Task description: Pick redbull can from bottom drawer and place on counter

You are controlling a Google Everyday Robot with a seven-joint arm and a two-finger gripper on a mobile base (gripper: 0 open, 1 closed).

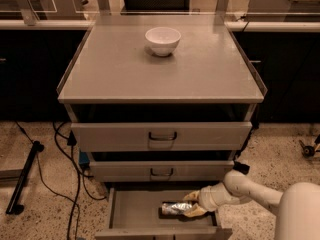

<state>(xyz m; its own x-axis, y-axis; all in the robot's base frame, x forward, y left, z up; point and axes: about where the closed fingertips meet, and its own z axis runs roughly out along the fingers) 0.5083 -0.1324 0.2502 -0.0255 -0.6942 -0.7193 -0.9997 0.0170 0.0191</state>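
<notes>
The hand (193, 204) is inside the open bottom drawer (131, 211), clamped on the right end of the can (174, 208), which is held up above the drawer floor. Lifting it onto the tabletop (160, 81) is not yet done.

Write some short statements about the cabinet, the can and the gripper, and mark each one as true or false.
1. The white bowl stands on the counter. True.
2. The redbull can stands upright on the counter. False: it is held on its side above the floor of the bottom drawer.
3. The bottom drawer is closed. False: it is pulled open.
4. The gripper is inside the bottom drawer, at the right end of the redbull can. True.
</notes>
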